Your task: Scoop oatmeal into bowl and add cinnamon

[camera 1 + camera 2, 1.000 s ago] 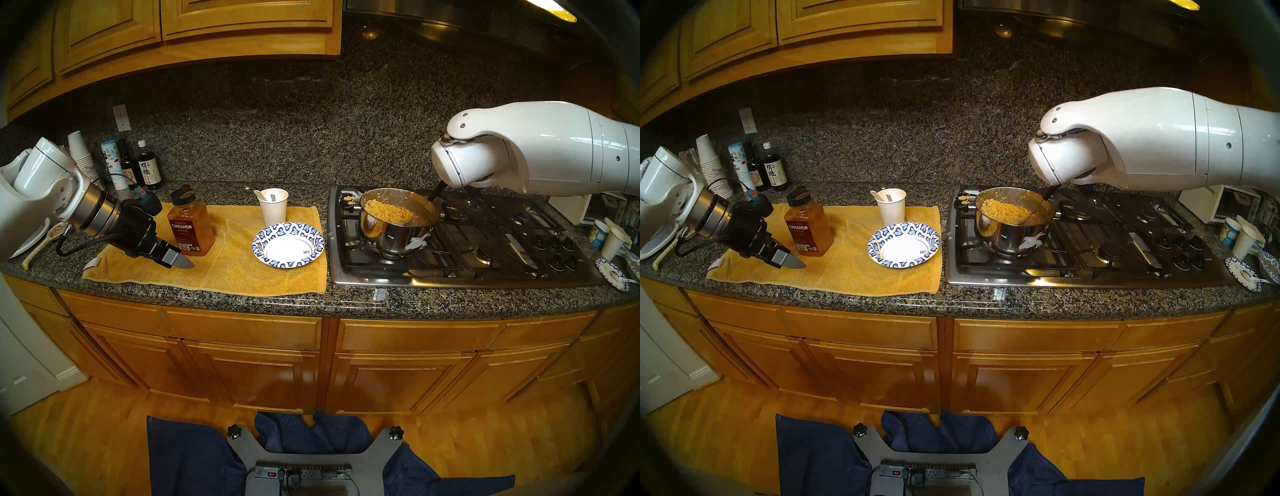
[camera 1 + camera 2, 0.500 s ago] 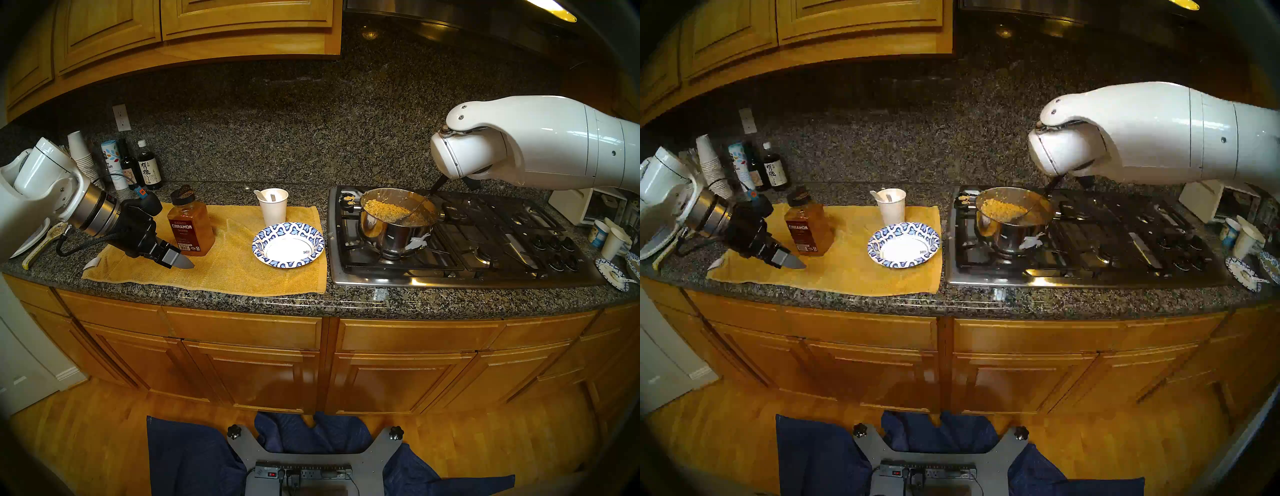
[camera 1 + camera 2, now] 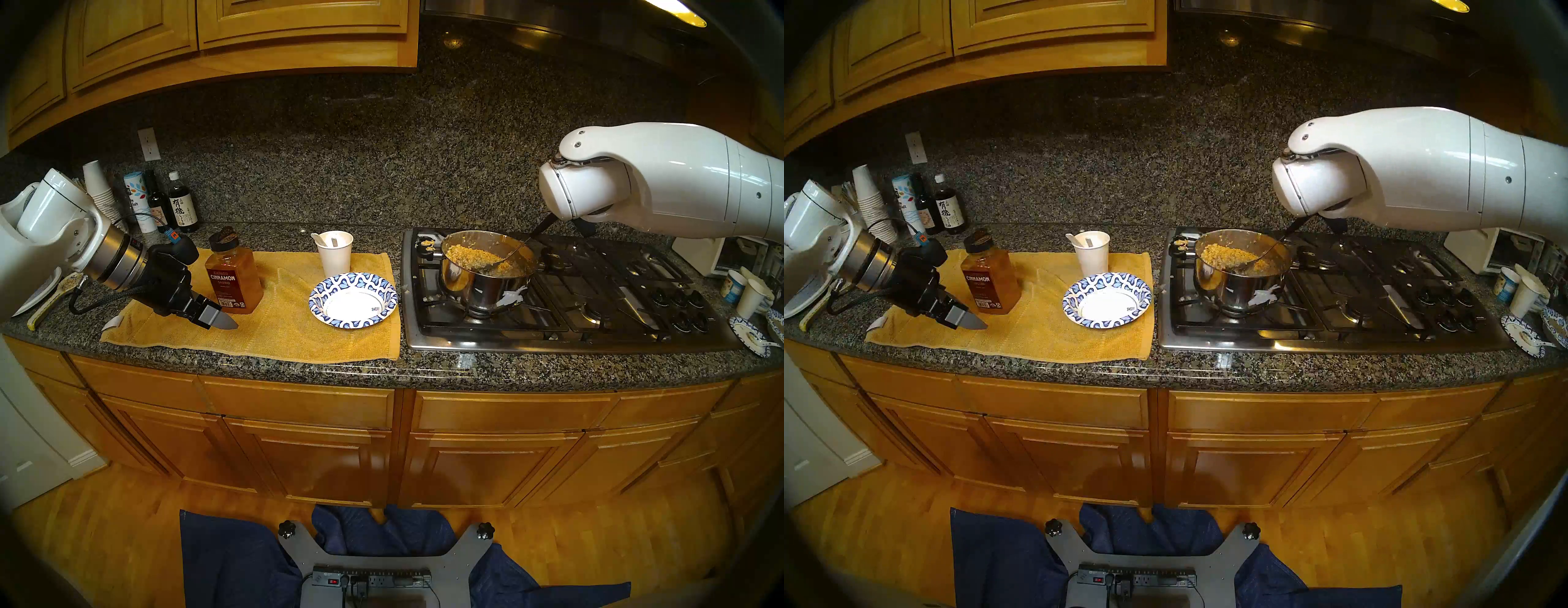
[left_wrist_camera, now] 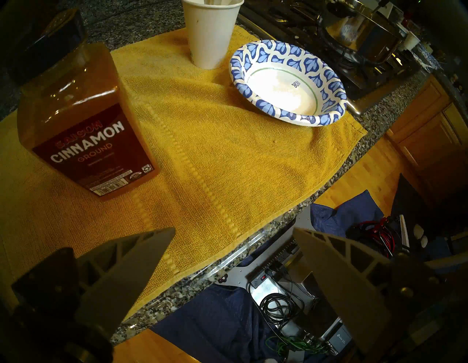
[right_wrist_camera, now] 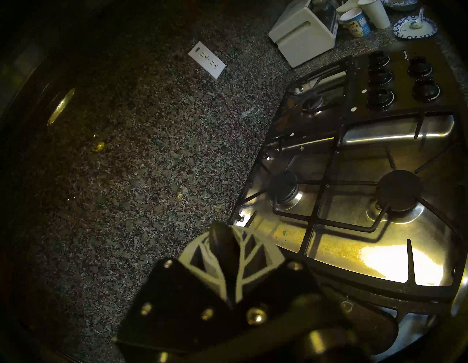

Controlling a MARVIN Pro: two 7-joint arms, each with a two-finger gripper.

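Observation:
The oatmeal fills a steel pot on the stove's front left burner. A metal spoon with a black handle lies with its head in the oatmeal. In the right wrist view my right gripper is shut on the spoon's handle; the white wrist hides it in the head views. The bowl sits empty on the yellow towel. The cinnamon stands upright at the towel's back left. My left gripper hangs open just in front of the jar, holding nothing.
A white paper cup with utensils stands behind the bowl. Bottles and stacked cups line the back left. Cups and plates crowd the counter right of the stove. An oatmeal clump sits by the pot's left side.
My right wrist has shifted a little to the right, and the spoon's head has slid from the pot's front wall toward the middle of the oatmeal. The left arm has not moved.

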